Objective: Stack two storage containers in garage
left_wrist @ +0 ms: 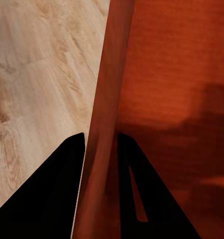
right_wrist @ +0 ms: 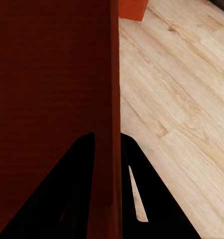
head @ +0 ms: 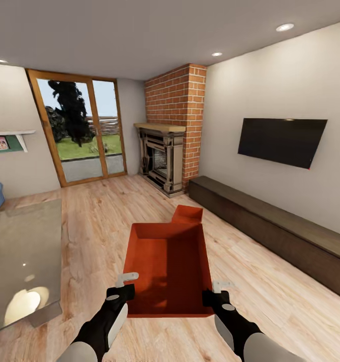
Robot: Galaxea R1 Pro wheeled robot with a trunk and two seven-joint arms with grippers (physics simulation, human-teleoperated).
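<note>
While one container (head: 167, 266) is gripped, another (head: 188, 214) waits.

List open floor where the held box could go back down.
Bare planks lie between the held box and the long bench, and between the box and the grey table. More lies ahead towards the glass door. It is tight just beyond the box, where the second box sits, and near the fireplace.
</note>
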